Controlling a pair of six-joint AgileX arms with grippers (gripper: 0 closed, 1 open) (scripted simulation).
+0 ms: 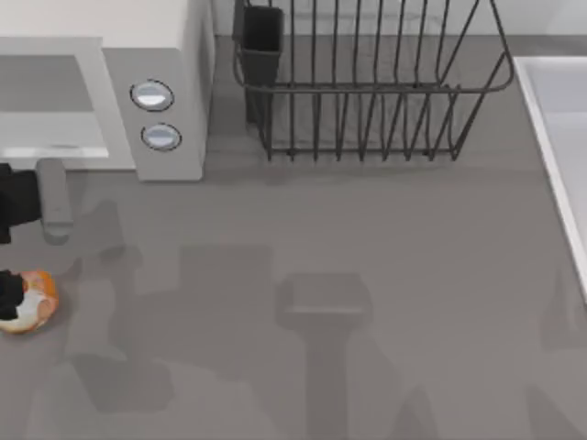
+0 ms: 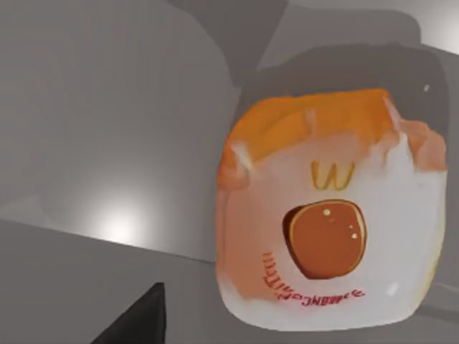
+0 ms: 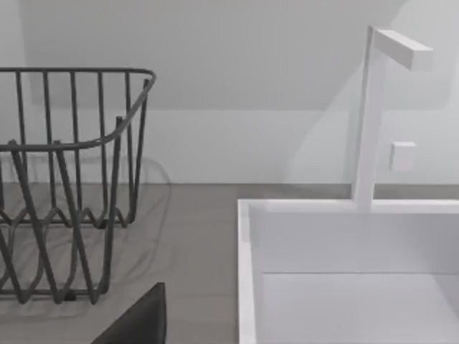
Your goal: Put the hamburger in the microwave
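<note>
The hamburger (image 1: 29, 301), an orange-and-white lump, lies at the table's far left, in front of the microwave (image 1: 156, 55). The microwave's grey cavity (image 1: 46, 101) faces the table beside two silver knobs (image 1: 151, 94). My left gripper (image 1: 9, 293) comes in from the left edge and stands open, its black tip against the hamburger's left side. The left wrist view has the hamburger (image 2: 323, 215) very close, with a gap between it and one dark fingertip (image 2: 136, 322). My right arm is parked off to the right, gripper open, one fingertip (image 3: 136, 322) in its wrist view.
A black wire dish rack (image 1: 367, 92) stands at the back, right of the microwave. A white sink (image 1: 559, 137) with a white tap (image 3: 369, 115) lines the right edge. A grey bar (image 1: 53, 197) on a black block juts in just below the microwave.
</note>
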